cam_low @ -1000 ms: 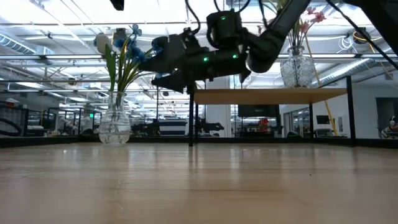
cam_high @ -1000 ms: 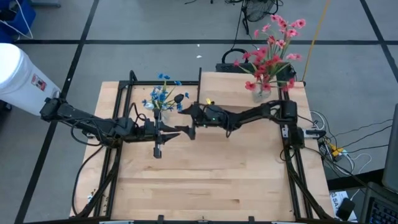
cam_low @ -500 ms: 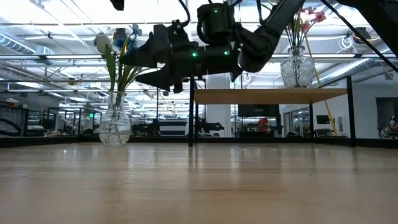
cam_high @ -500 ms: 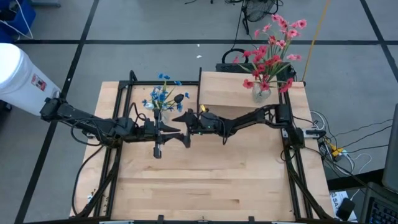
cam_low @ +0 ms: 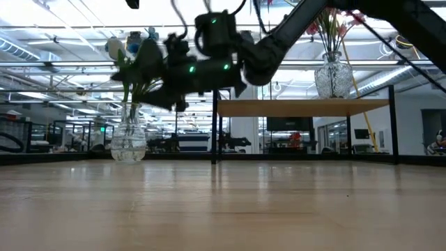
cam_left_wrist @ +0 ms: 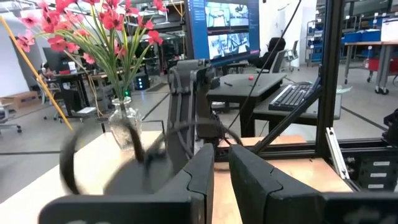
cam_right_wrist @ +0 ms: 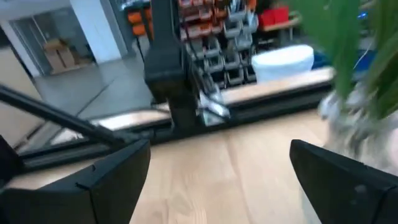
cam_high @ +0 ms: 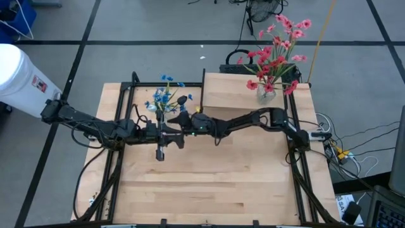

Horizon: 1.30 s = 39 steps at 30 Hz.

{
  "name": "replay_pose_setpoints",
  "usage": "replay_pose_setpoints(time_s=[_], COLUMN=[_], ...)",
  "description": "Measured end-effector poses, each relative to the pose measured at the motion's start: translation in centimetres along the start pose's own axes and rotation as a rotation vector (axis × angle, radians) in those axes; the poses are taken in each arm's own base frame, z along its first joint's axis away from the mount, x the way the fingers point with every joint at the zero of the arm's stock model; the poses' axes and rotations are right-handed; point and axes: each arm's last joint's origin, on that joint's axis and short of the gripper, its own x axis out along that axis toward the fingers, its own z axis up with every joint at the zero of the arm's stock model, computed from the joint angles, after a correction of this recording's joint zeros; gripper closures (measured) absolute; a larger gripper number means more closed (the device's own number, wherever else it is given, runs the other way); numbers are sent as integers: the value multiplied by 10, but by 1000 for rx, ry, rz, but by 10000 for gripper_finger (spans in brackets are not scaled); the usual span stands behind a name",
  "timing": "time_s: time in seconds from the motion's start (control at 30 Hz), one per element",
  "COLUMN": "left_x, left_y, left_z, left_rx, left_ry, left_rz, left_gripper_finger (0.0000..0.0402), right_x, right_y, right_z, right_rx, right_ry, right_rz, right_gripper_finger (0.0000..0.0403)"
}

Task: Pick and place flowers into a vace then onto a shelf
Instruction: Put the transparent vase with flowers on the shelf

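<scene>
Our right pincer (cam_high: 172, 130) has swept across from the shelf (cam_high: 229, 92), fingers spread wide and empty, and now hangs just beside the glass vase (cam_low: 129, 139) of blue flowers (cam_high: 164, 98) near the table's far edge. That means we're lining up to grab this vase next. The pink flowers (cam_high: 275, 44) already stand on the shelf. Our left pincer (cam_left_wrist: 222, 171) waits alongside, fingers nearly together, holding nothing.

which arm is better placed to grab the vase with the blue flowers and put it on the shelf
Probably the right. Its gripper hangs beside the vase of blue flowers with jaws spread wide, and that arm reaches in from the shelf side. The left gripper is also near but points away from the vase, jaws nearly closed.
</scene>
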Motion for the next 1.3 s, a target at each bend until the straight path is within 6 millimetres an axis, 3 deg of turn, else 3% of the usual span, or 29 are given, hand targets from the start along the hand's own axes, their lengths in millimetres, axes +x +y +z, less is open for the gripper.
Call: replay_pose_setpoints(time_s=[0.17,0.6,1.13,1.3], left_x=[0,0,0,0], left_y=[0,0,0,0], left_z=[0,0,2,3], left_rx=[-3,0,35,40], left_ry=[4,-2,-25,-28], left_rz=[0,0,4,6], left_gripper_finger=[344,344,344,344], right_x=[7,12,16,23], right_y=[-13,-47,-51,-50], right_z=[-16,8,-11,-3], right_rx=[0,22,31,7], right_ry=[23,1,42,14], right_rz=[-138,-260,-223,-215], right_gripper_finger=[28,28,28,28])
